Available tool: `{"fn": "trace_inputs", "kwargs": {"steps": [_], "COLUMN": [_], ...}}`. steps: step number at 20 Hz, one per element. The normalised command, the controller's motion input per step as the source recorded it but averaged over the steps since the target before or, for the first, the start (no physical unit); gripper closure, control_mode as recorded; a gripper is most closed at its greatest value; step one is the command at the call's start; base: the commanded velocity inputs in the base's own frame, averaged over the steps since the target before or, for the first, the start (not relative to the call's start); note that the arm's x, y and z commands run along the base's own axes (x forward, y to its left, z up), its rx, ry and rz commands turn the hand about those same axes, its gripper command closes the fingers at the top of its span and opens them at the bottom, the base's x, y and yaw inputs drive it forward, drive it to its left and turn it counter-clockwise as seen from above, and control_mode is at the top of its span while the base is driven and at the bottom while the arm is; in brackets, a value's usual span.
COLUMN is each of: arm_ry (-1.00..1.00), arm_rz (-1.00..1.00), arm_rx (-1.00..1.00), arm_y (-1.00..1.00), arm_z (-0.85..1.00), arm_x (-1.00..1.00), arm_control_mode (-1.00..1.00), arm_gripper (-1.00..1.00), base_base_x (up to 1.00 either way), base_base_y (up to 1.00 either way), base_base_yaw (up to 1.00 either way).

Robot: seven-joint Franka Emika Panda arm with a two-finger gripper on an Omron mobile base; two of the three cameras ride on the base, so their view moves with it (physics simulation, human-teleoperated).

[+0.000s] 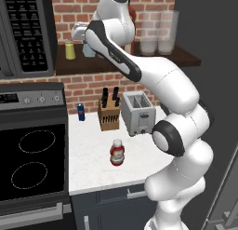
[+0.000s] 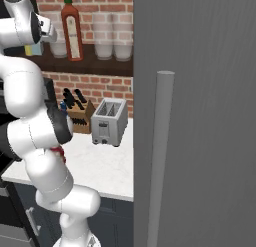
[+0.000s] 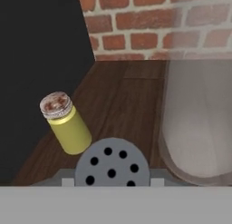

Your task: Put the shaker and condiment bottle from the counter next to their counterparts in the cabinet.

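My gripper (image 1: 87, 45) is up at the cabinet (image 1: 188, 57), a dark wooden shelf with a brick back wall, and is shut on the shaker (image 1: 89, 51). In the hand view the shaker's grey holed cap (image 3: 112, 166) sits between the fingers. The yellow shaker (image 3: 66, 123) stands on the shelf just left of it, also seen as the yellow shaker (image 1: 69, 50). The tall red-brown bottle (image 2: 72, 32) stands further right on the shelf. The condiment bottle (image 1: 117, 152), red with a white cap, stands upright on the white counter (image 1: 88, 166).
Clear glasses (image 1: 158, 33) stand on the shelf right of my hand, one glass (image 3: 199, 123) close beside the shaker. On the counter are a blue can (image 1: 81, 111), a knife block (image 1: 109, 113) and a toaster (image 1: 138, 113). A microwave (image 1: 23, 33) and stove (image 1: 32, 164) are at left.
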Motion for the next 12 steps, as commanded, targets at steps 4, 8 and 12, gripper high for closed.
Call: {"fn": "trace_inputs", "kwargs": {"steps": [4,8,12], "arm_ry": [0.00,0.00,0.02], "arm_rz": [-0.03,-0.03,-0.02], "arm_rx": [0.00,0.00,0.00], "arm_y": [0.01,0.00,0.00], "arm_z": [0.00,0.00,-0.13], "arm_x": [0.11,0.12,0.06], "arm_control_mode": [-1.00,-1.00,-1.00], "arm_gripper": [1.00,1.00,1.00], "base_base_x": [0.00,0.00,0.00], "base_base_y": [0.00,0.00,0.00], "base_base_yaw": [0.00,0.00,0.00]}}
